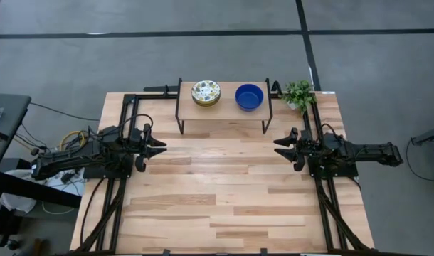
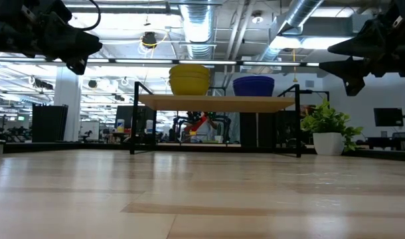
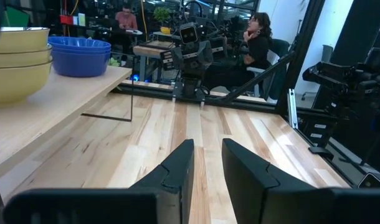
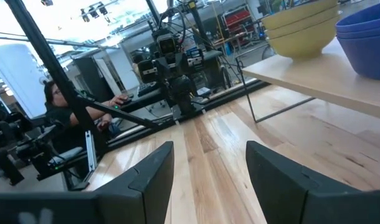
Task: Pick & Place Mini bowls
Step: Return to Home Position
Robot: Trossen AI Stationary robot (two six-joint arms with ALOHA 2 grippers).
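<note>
On a small raised wooden shelf (image 1: pixel 224 114) at the table's far edge stand the mini bowls. A stack of floral-patterned bowls (image 1: pixel 205 92) with yellow outsides (image 2: pixel 189 78) sits on its left. The glossy blue bowls (image 1: pixel 249 97) sit stacked (image 2: pixel 253 85) on its right. My left gripper (image 1: pixel 160 147) hovers level at the table's left side, open with a narrow gap (image 3: pixel 207 146) and nothing in it. My right gripper (image 1: pixel 279 147) hovers level at the right side, open wider (image 4: pixel 210 149), also with nothing in it. Both point toward the table's middle, nearer than the shelf.
A small green plant in a white pot (image 1: pixel 299 94) stands at the far right corner beside the shelf. Black frame rails (image 1: pixel 124 107) run along the table's sides. The wooden tabletop (image 1: pixel 224 192) between and in front of the arms is bare. People sit in the room beyond (image 3: pixel 258 37).
</note>
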